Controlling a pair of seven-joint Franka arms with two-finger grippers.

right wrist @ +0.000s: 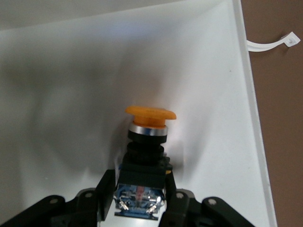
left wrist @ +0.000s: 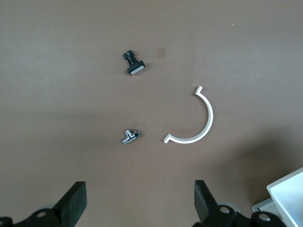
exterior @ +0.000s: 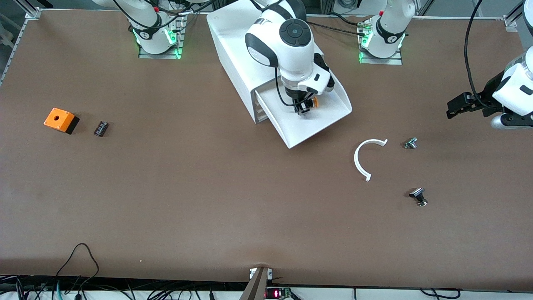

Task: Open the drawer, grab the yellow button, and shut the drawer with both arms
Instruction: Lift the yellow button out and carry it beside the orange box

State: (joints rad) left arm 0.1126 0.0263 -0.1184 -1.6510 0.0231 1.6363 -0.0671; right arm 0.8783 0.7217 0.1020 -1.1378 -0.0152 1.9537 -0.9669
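Observation:
The white cabinet (exterior: 233, 50) stands at the table's robot side, and its top drawer (exterior: 320, 125) is pulled out toward the front camera. My right gripper (exterior: 304, 108) is down inside the drawer, shut on the button (exterior: 313, 102). In the right wrist view the button (right wrist: 149, 125) shows its orange cap and black body between the fingers (right wrist: 105, 189), over the drawer's white floor (right wrist: 61, 94). My left gripper (exterior: 452, 109) is open and empty over the table at the left arm's end, where that arm waits. Its fingers (left wrist: 75, 201) stand wide apart.
A white C-shaped strip (exterior: 366, 158) lies near the drawer's front corner, with a small metal part (exterior: 410, 143) and a black part (exterior: 418, 196) beside it. An orange box with a hole (exterior: 60, 119) and a black ribbed block (exterior: 101, 128) lie toward the right arm's end.

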